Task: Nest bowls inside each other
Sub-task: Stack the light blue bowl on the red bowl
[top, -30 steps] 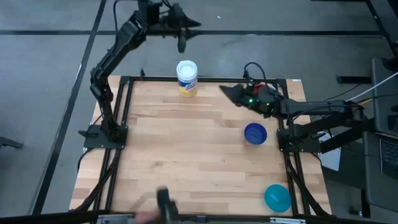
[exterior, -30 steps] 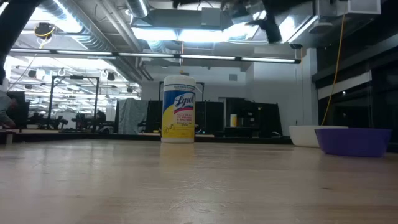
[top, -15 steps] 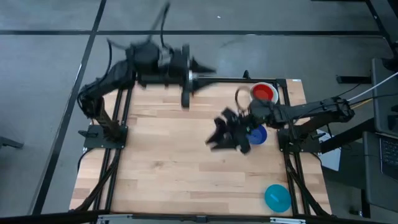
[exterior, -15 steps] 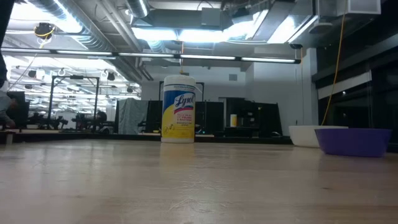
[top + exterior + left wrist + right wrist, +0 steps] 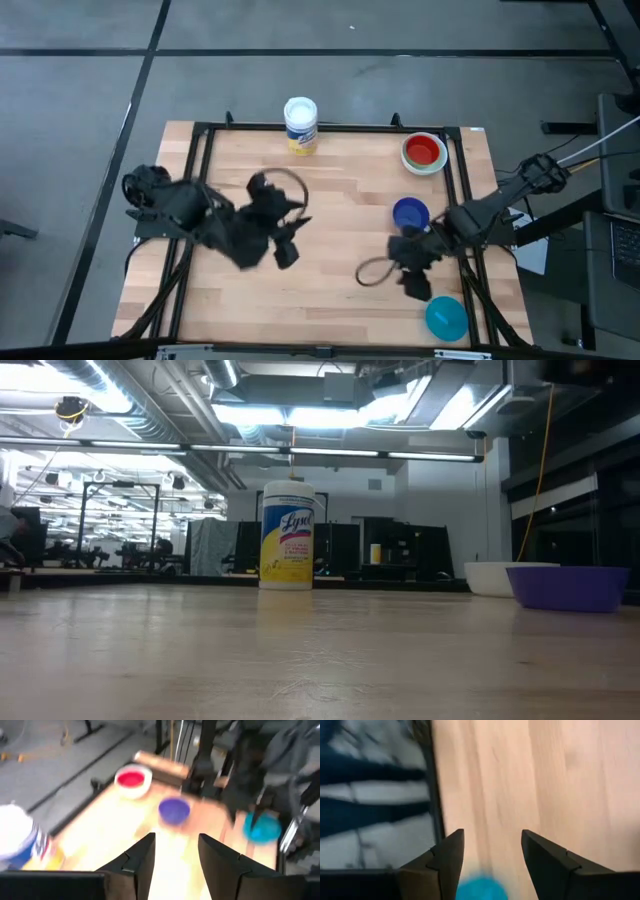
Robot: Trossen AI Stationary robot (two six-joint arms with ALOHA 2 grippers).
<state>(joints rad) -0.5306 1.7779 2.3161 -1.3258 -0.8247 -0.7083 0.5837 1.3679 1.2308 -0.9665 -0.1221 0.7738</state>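
A red bowl [image 5: 424,150] sits nested in a white bowl [image 5: 411,164] at the table's far right. A dark blue bowl [image 5: 410,213] stands on the wood nearer the middle of the right side, and a teal bowl [image 5: 446,317] at the near right corner. My left gripper [image 5: 292,238] hovers open over the left middle of the table, pointing toward the bowls [image 5: 174,811]. My right gripper [image 5: 414,283] is open above the table between the blue and teal bowls. The teal bowl [image 5: 481,889] shows just ahead of the right gripper's fingers.
A white canister with a yellow label [image 5: 300,124] stands at the far edge, left of centre. A black metal frame [image 5: 205,130] runs round the table. Bare wood [image 5: 330,300] lies across the middle and near left.
My left gripper has swung from beyond the table's far edge toward the near edge, ending over the left middle, and has turned. My right gripper has left the far right corner, uncovering the red bowl, and gone toward the near edge and the teal bowl, tipping downward.
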